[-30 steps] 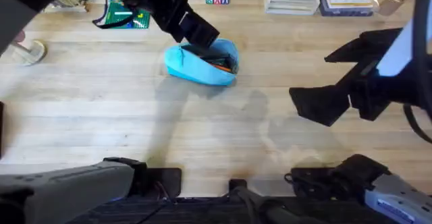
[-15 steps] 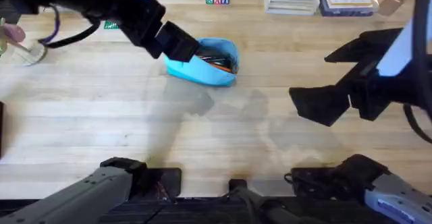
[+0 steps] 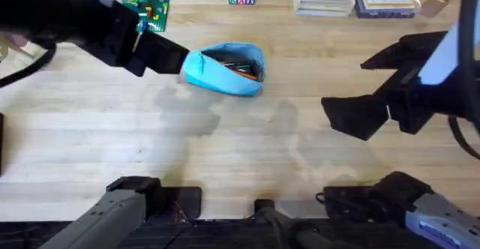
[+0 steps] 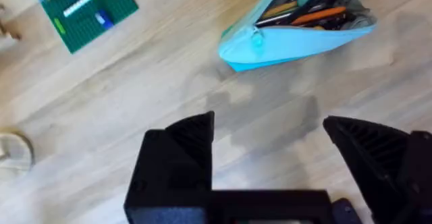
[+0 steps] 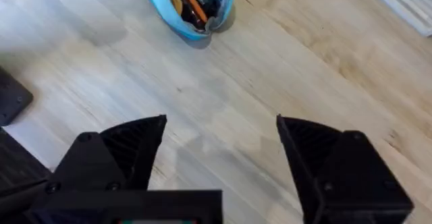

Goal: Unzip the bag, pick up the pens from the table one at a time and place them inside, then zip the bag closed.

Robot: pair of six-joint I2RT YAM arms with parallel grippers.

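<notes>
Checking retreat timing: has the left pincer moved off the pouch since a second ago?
Yes. The left pincer has pulled leftward off the blue pouch, uncovering the green Lego baseplate.

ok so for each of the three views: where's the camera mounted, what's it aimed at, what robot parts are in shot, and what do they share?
Overhead: fixed above the arm bases, looking down and forward over the table; shows both arms, the left gripper beside the bag, the right gripper open.
Left wrist: on the left arm, aimed down at the table; its own open fingers below the bag and the green baseplate.
Right wrist: on the right arm, aimed down; open fingers, the bag beyond.
Shared: the unzipped bag shows in all three.
</notes>
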